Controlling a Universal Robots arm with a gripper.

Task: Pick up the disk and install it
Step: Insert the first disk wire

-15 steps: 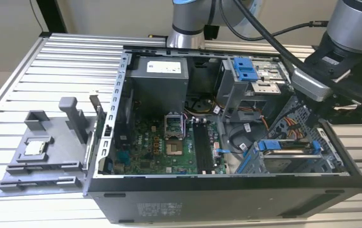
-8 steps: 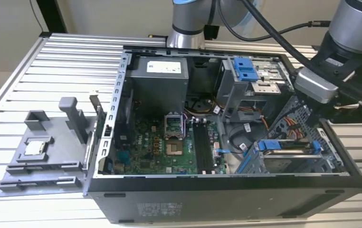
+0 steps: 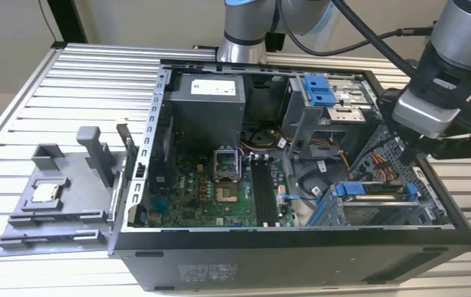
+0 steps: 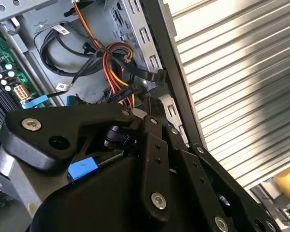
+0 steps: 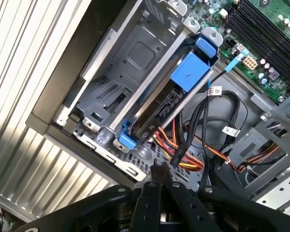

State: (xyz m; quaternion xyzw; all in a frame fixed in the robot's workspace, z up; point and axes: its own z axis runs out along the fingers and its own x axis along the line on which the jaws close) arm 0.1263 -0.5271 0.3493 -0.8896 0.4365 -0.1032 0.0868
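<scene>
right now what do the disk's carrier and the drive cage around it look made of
Disk carrier: looks like blue plastic, smooth with a soft sheen and moulded edges. Drive cage: apparently grey sheet metal, matte, with stamped slots and folded edges. The disk edge looks dark.

The flat silver-grey metal disk in its blue plastic carrier rail (image 5: 157,118) is seated inside the grey metal drive cage (image 5: 135,63), just ahead of the black gripper fingers (image 5: 152,193). A bundle of orange, yellow and black cables (image 5: 183,154) is laid between the fingers and the disk. The green motherboard (image 5: 266,29) is set beyond the disk, in the open black computer case (image 3: 301,260). The case is placed on the slatted aluminium table (image 3: 79,80). A grey plastic tray (image 3: 62,216) is placed outside the case, well apart from the fingers.
</scene>
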